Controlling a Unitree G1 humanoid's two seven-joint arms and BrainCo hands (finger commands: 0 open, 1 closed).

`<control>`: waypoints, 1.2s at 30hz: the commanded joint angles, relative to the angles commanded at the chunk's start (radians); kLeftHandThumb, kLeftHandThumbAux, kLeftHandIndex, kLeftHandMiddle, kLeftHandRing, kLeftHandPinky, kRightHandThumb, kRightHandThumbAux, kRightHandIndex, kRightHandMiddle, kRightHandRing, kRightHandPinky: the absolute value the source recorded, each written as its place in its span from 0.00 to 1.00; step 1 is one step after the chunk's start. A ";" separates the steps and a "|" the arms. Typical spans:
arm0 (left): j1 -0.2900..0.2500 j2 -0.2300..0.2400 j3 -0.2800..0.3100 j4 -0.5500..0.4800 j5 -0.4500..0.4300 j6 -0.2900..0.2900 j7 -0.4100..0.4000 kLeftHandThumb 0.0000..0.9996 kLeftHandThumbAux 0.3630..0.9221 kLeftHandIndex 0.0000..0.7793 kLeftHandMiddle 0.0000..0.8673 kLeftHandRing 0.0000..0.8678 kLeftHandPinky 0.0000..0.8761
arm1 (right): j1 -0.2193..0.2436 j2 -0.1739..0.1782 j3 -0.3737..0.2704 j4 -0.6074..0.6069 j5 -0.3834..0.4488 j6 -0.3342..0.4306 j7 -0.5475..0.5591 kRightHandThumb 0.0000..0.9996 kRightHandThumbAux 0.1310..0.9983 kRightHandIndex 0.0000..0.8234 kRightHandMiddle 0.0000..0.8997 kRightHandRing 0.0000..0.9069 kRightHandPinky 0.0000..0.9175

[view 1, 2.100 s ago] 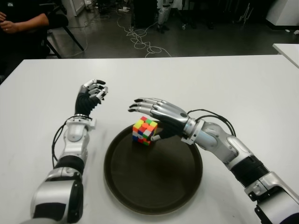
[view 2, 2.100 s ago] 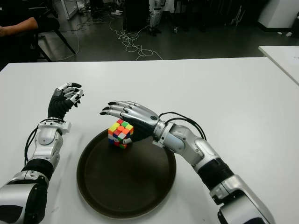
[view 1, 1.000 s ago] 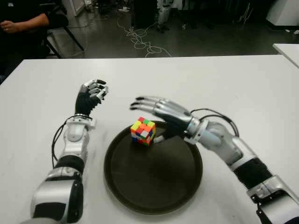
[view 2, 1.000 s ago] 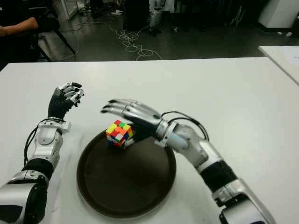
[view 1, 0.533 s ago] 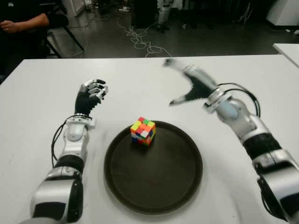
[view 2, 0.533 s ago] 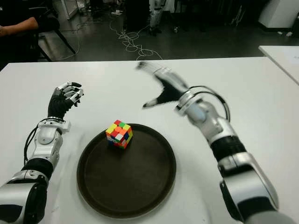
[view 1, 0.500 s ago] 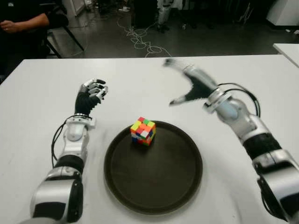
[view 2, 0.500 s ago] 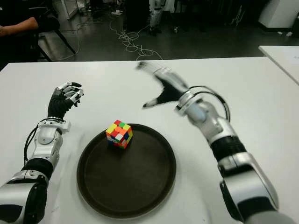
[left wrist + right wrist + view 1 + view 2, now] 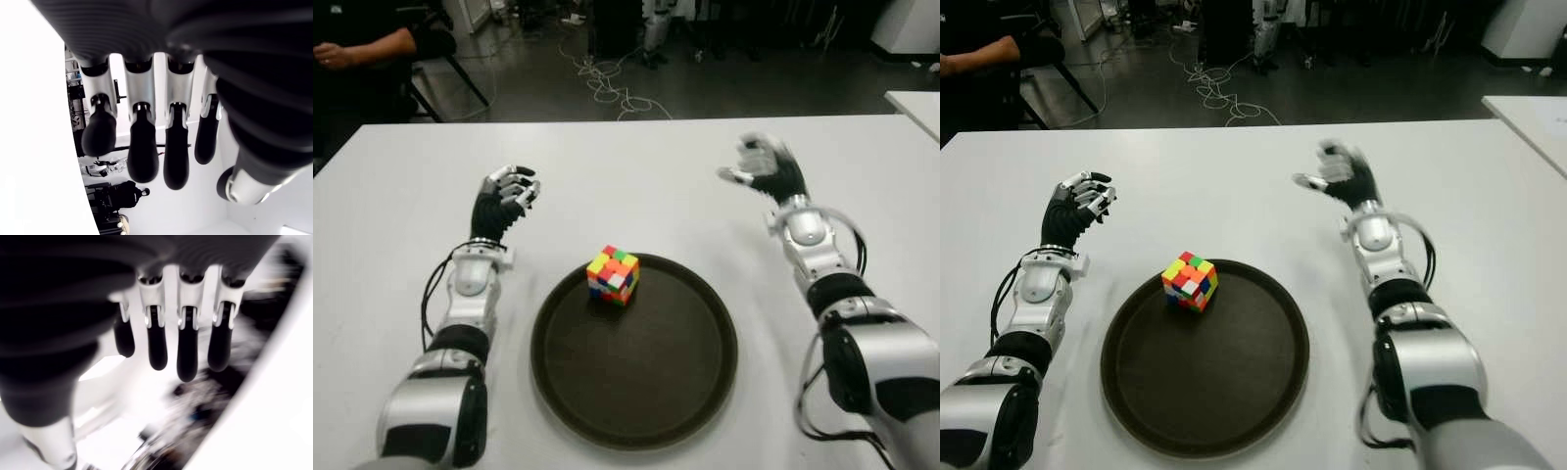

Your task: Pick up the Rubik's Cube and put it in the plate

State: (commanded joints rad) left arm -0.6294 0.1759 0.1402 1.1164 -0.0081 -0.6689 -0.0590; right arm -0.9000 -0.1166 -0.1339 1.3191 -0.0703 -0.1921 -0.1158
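- Two hands, both empty: right hand (image 9: 762,164) raised far right of the plate (image 9: 656,392), fingers loosely spread; left hand (image 9: 505,199) far left, fingers half-curled.
- Rubik's Cube (image 9: 613,275) sits inside the plate's far-left rim.
- Plate rests on the desk (image 9: 636,166).

Multicoloured Rubik's Cube (image 9: 613,275) — dark brown plate (image 9: 636,392) — white table (image 9: 636,166).

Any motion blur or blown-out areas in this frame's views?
Eye views: right hand smeared by motion; Rubik's Cube, plate and left hand crisp. Right wrist view: background streaked, fingers soft. Left wrist view: sharp fingers, white table overexposed.
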 joint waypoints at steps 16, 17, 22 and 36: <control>-0.002 -0.001 0.007 0.002 -0.009 0.004 -0.009 0.84 0.55 0.51 0.65 0.76 0.80 | 0.055 0.003 0.187 -0.022 -0.199 -0.193 -0.112 0.00 0.78 0.43 0.43 0.51 0.49; -0.002 -0.001 0.007 0.002 -0.009 0.004 -0.009 0.84 0.55 0.51 0.65 0.76 0.80 | 0.056 0.001 0.195 -0.020 -0.208 -0.199 -0.120 0.02 0.79 0.44 0.43 0.51 0.48; -0.002 -0.002 0.008 0.001 -0.009 0.013 -0.005 0.84 0.55 0.51 0.65 0.75 0.79 | 0.057 -0.010 0.234 -0.012 -0.259 -0.208 -0.170 0.08 0.83 0.45 0.44 0.49 0.48; 0.000 -0.004 0.006 0.003 -0.003 0.008 0.005 0.84 0.55 0.51 0.65 0.75 0.79 | 0.050 -0.021 0.262 0.000 -0.286 -0.172 -0.196 0.10 0.83 0.47 0.46 0.50 0.51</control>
State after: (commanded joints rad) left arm -0.6295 0.1720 0.1458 1.1192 -0.0111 -0.6606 -0.0539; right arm -0.8503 -0.1380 0.1277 1.3194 -0.3559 -0.3644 -0.3114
